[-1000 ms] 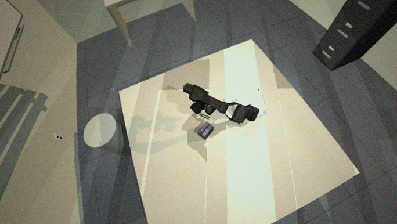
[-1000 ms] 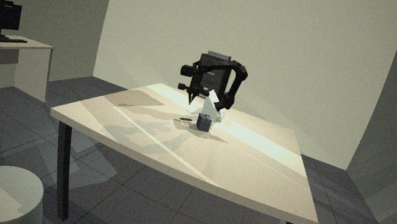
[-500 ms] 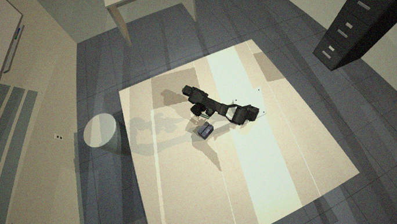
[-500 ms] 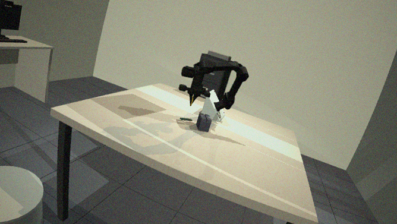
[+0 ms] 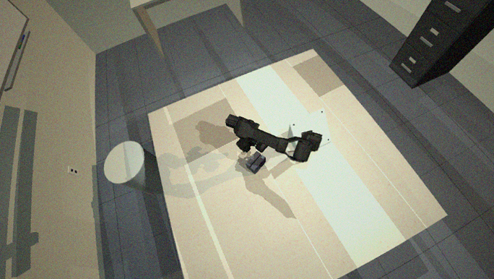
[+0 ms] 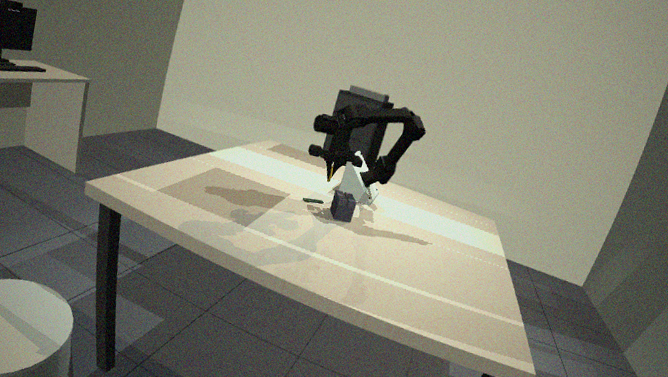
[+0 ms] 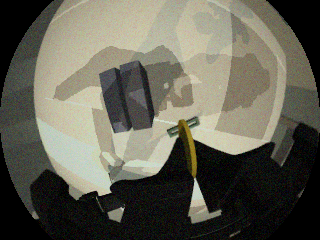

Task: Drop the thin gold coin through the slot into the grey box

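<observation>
- A black gripper [image 7: 192, 183] is seen in the wrist view, closed almost fully on the thin gold coin [image 7: 188, 147], which is held edge-on.
- The coin is held in the air above the table [image 6: 429, 298].
- The grey box [image 7: 127, 96], its slot running along the lid, lies at ten o'clock from the coin.
- The dark-green holder [image 7: 183, 127] lies just beyond the coin, at twelve o'clock.

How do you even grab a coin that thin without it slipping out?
Pinch its two flat faces near the top rim, coming from above. The gripper holds the coin just so: edge-on and hanging below the fingers, its lower rim free to enter the slot in the box.
</observation>
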Motion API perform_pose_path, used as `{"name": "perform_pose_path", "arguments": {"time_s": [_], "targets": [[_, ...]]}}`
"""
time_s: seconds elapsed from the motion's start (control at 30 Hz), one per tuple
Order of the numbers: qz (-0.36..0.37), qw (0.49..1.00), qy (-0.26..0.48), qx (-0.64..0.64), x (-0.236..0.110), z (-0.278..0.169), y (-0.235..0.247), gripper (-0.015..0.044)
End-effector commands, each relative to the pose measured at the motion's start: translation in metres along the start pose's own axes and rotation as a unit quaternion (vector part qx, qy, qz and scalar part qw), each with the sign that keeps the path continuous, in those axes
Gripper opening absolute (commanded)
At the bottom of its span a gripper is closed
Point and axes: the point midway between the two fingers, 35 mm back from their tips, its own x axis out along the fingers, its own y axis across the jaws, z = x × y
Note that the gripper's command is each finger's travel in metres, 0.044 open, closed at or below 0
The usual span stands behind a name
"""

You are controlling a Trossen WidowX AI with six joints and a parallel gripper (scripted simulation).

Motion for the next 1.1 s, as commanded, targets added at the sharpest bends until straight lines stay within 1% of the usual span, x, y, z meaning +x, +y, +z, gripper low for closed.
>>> {"name": "perform_pose_path", "arguments": {"time_s": [0.0, 0.87, 1.07], "targets": [[-0.001, 1.000, -0.003, 0.000, -0.002, 0.010, 0.010, 0.0000], [0.004, 1.000, -0.005, 0.000, 0.000, 0.052, 0.063, 0.0000], [0.005, 1.000, -0.003, -0.001, 0.001, 0.051, 0.060, 0.0000]]}}
